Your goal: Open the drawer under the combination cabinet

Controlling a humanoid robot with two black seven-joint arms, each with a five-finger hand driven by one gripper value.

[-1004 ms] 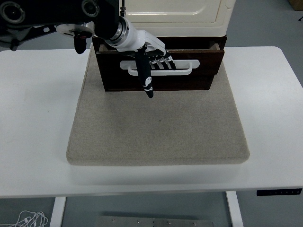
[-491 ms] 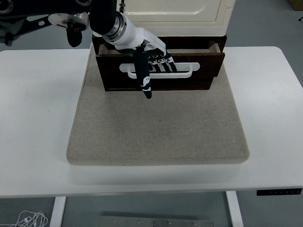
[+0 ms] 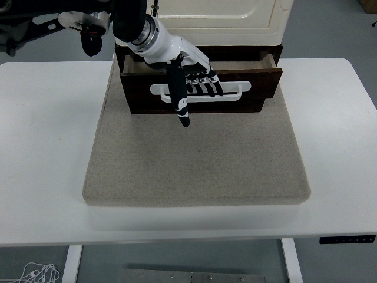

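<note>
The left hand (image 3: 187, 76) is curling four fingers over the white handle (image 3: 200, 92), with its thumb sticking down. The brown drawer (image 3: 200, 88) is sitting partly open under the cream cabinet (image 3: 215, 15), on a gray mat (image 3: 197, 159).

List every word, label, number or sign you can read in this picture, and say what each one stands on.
None can be read.
The left hand has small white marks on its black thumb, too small to read.
The control panel under the table's front edge shows tiny marks, too blurred to read.
The drawer, its handle and the cabinet bear no text.
</note>
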